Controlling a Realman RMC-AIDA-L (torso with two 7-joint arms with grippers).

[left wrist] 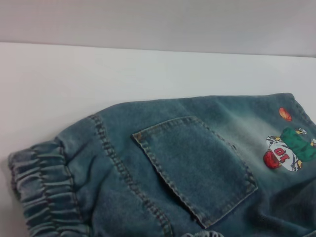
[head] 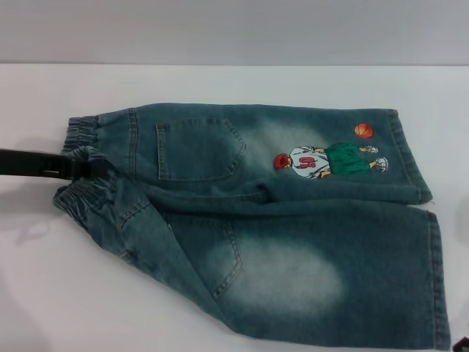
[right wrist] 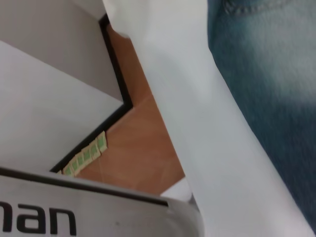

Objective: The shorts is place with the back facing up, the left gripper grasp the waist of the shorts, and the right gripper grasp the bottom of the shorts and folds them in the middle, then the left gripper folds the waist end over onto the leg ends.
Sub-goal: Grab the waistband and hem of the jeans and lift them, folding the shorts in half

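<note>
Blue denim shorts lie flat on the white table, back pockets up. The elastic waist is at the left and the leg ends at the right. A cartoon basketball player print marks the far leg. My left gripper, a black bar coming in from the left edge, sits at the middle of the waist, shut on bunched waistband fabric. The left wrist view looks along the far pocket and the waist elastic. Only a dark sliver of my right gripper shows, at the near right corner by the near leg end.
The right wrist view shows the table's near edge, brown floor below it, and a grey robot body panel. A pale wall runs behind the table.
</note>
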